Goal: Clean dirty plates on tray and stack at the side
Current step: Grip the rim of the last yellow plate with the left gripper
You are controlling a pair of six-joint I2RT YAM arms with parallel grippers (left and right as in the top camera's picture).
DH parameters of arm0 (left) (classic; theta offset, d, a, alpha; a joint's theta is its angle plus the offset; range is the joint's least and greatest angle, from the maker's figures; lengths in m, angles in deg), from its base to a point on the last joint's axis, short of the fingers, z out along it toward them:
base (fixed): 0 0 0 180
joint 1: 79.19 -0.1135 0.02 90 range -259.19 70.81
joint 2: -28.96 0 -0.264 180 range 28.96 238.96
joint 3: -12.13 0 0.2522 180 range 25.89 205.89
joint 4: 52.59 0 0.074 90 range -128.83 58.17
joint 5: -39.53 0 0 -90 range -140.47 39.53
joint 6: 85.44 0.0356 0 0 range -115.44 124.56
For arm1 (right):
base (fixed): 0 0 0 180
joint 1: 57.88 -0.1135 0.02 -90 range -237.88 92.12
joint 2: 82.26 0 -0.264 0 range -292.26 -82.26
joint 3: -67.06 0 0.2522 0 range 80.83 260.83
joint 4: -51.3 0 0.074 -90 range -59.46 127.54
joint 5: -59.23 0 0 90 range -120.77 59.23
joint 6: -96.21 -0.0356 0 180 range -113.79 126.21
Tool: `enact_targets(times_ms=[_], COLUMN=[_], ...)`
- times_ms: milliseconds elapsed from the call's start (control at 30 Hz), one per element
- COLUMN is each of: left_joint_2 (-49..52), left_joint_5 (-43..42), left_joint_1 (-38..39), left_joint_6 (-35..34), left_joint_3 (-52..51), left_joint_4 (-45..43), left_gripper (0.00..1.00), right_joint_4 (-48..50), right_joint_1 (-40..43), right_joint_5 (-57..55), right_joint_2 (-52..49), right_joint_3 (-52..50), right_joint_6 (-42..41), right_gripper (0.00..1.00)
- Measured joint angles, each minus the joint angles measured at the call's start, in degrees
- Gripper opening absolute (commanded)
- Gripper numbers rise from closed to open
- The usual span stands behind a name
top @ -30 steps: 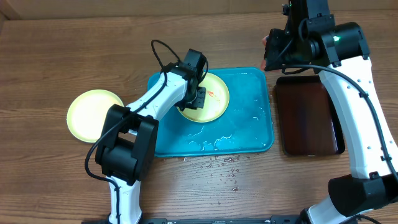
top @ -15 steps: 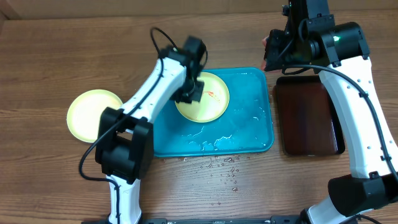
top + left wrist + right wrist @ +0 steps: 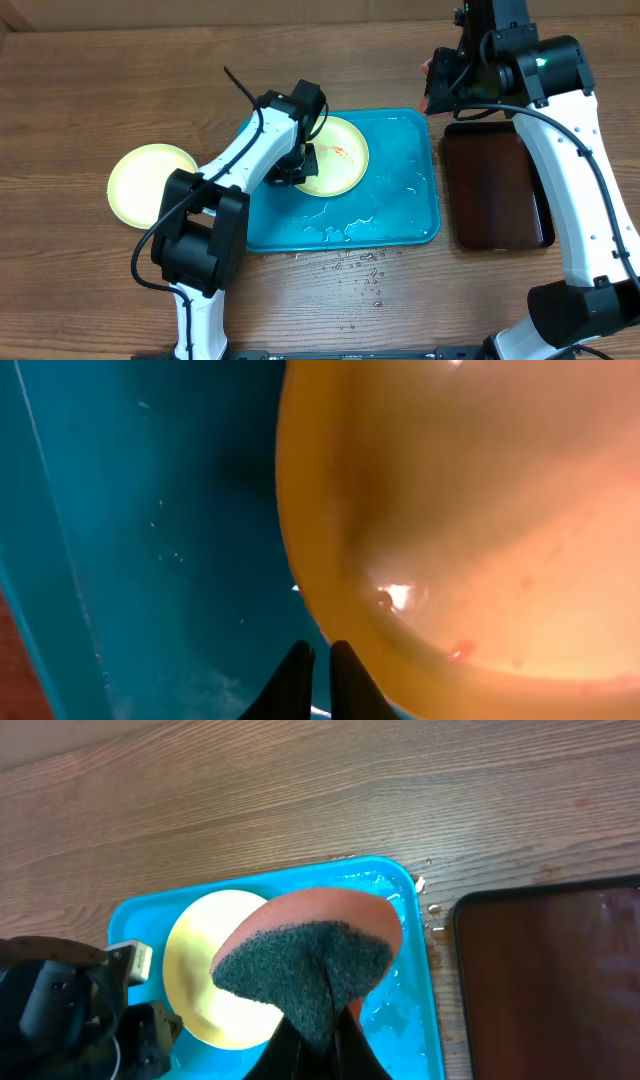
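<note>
A pale yellow-green plate (image 3: 335,160) with red smears lies at the back of the teal tray (image 3: 390,205). My left gripper (image 3: 298,165) is shut and empty, low at the plate's left rim; in the left wrist view its fingertips (image 3: 312,660) sit just beside the plate's edge (image 3: 480,510) over the wet tray floor (image 3: 150,510). A second yellow-green plate (image 3: 150,185) lies on the table left of the tray. My right gripper (image 3: 440,88) hangs above the tray's back right corner, shut (image 3: 318,1020) on an orange sponge with a dark green scouring face (image 3: 305,960). No blue-white plate is in view.
A dark brown tray (image 3: 495,185) lies right of the teal tray. Water droplets (image 3: 360,270) dot the table in front of the teal tray, and water pools on the tray floor.
My left gripper rose from the plate's left part, then came down a little further left, at the plate's rim. The right arm and the plates have not moved.
</note>
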Motion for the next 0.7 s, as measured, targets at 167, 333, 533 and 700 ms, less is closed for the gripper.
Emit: enact_targets(times_ms=[167, 333, 533, 700], left_joint_2=[0.00, 0.00, 0.00, 0.00], left_joint_5=[-0.24, -0.31, -0.46, -0.46], left_joint_1=[0.00, 0.02, 0.35, 0.48], left_joint_6=[-5.49, -8.31, -9.20, -9.51], left_joint_3=[-0.09, -0.13, -2.25, -4.48], left_joint_4=[-2.49, -4.17, -4.46, -5.16], left_gripper=[0.10, 0.12, 0.13, 0.12], right_joint_4=[-0.22, -0.20, -0.22, -0.24], right_joint_1=[0.00, 0.00, 0.00, 0.00], right_joint_5=[0.00, 0.00, 0.02, 0.02], right_joint_2=[0.00, 0.00, 0.00, 0.00], right_joint_3=[0.00, 0.00, 0.00, 0.00], right_joint_6=[0.02, 0.04, 0.04, 0.00], right_gripper=[0.04, 0.04, 0.04, 0.04])
